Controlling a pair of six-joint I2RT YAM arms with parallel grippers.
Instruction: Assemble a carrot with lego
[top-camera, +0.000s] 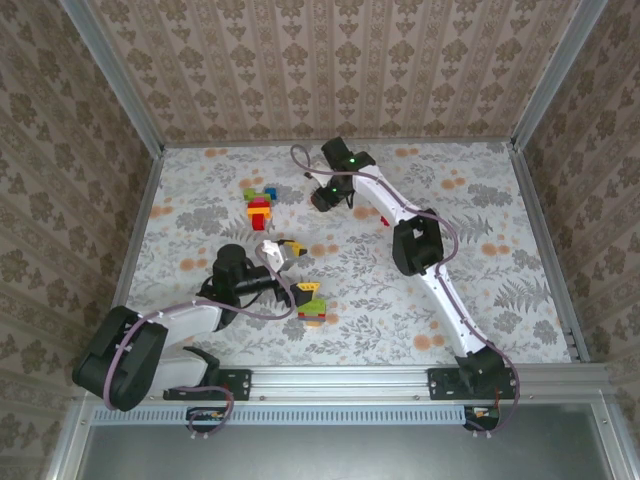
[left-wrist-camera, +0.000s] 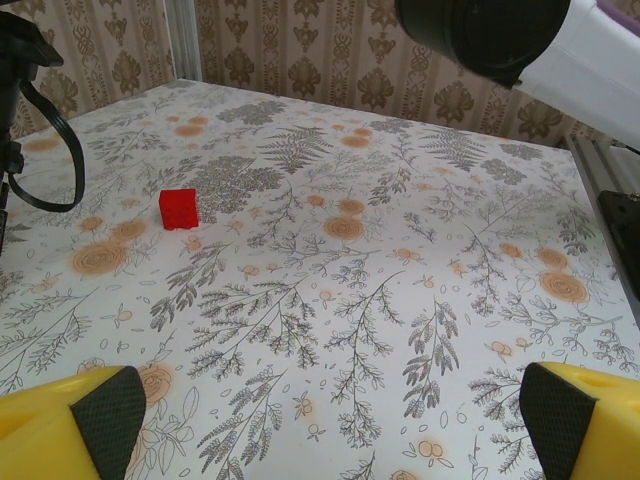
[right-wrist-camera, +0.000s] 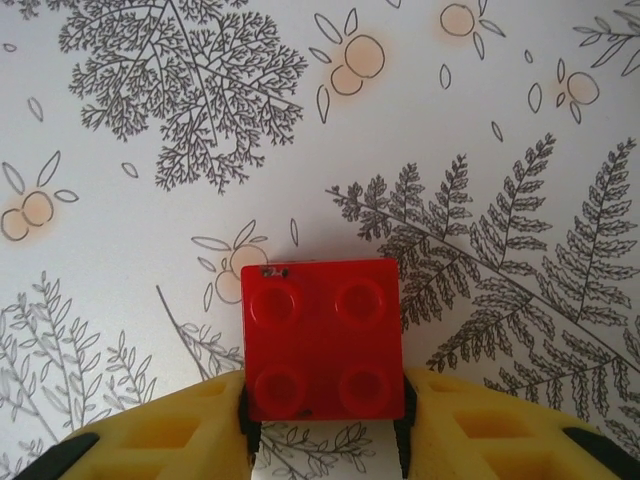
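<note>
Nearest, at the near-left corner of the tabletop (top-camera: 520, 300), the left arm (top-camera: 150, 345) bends in from its base beside the near rail (top-camera: 340, 378). The right arm (top-camera: 430, 270) reaches from the near-right corner toward the far edge. Between it and the right edge the flowered surface lies open.

The left gripper (top-camera: 299, 270) is near the middle of the tabletop. Its 2 fingers (left-wrist-camera: 80, 420) are spread fully apart and hold nothing.

The right gripper (right-wrist-camera: 322, 400) is closer to the far edge. Left of it lies a lego pile (top-camera: 260, 203) of mixed colours. A smaller lego group (top-camera: 313, 313) sits just on the near-edge side of the left gripper.

The right gripper's pads touch 2 opposite sides of a red brick (right-wrist-camera: 322, 340) with 4 studs. I cannot tell if the brick is lifted.

A lone red brick (left-wrist-camera: 179, 208) stands on open surface in the left wrist view. I cannot tell whether it is the same one.
</note>
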